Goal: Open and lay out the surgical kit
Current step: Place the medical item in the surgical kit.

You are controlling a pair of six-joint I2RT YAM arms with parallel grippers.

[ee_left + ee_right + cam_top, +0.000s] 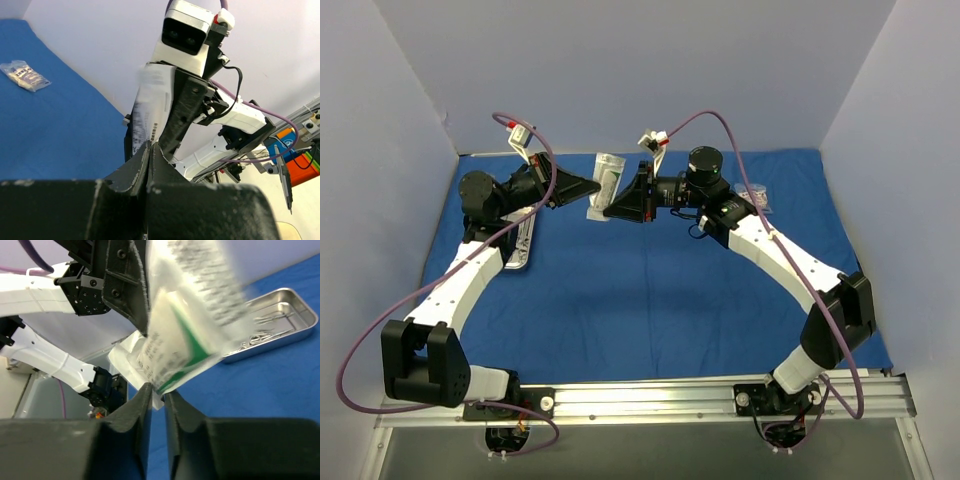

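Right gripper (156,392): your jaws stand narrow on the lower corner of the white printed packet (175,340). Only a slit shows between them, and the packet's edge sits in it.
Left gripper (149,150): your jaws are fully closed, pinching the same packet at its opposite edge.
Packet's place: it is held up off the blue cloth wrap (650,300), to the right of the steel tray (287,302) and beyond it, spanning your two grippers.
How it handles: by the look it is light, thin and floppy, with a slick film face. Expect it to sag or slip if you pinch too little. Take it by the sealed margins, not over the contents.
Tray: it lies flat on the cloth, with thin silver instruments (260,335) inside.
Second packet (755,197): it lies flat on the cloth, well apart from the tray, off to its right.
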